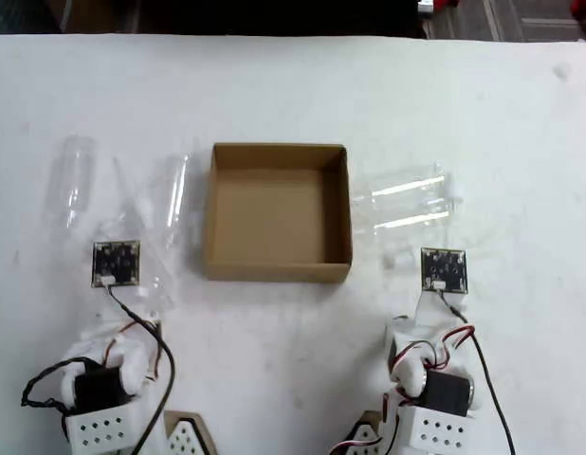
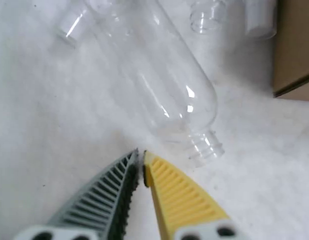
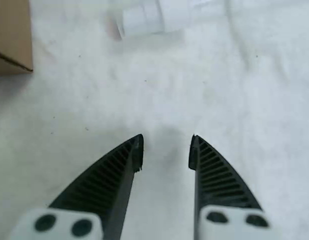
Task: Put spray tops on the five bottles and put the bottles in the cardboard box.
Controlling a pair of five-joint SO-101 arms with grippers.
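An open cardboard box stands at the table's middle, nothing inside. Clear bottles lie on both sides: some left of it, two right of it. In the left wrist view a clear bottle without a top lies on its side, neck toward my left gripper, whose grey and yellow fingers are shut just short of it. More bottle necks lie beyond. My right gripper hovers open over bare table, with a white spray top ahead. The box corner is beside it.
The table is white. Both arm bases sit at the near edge, left and right. The box edge stands close to the bottles on the left side. A dark floor lies beyond the far table edge.
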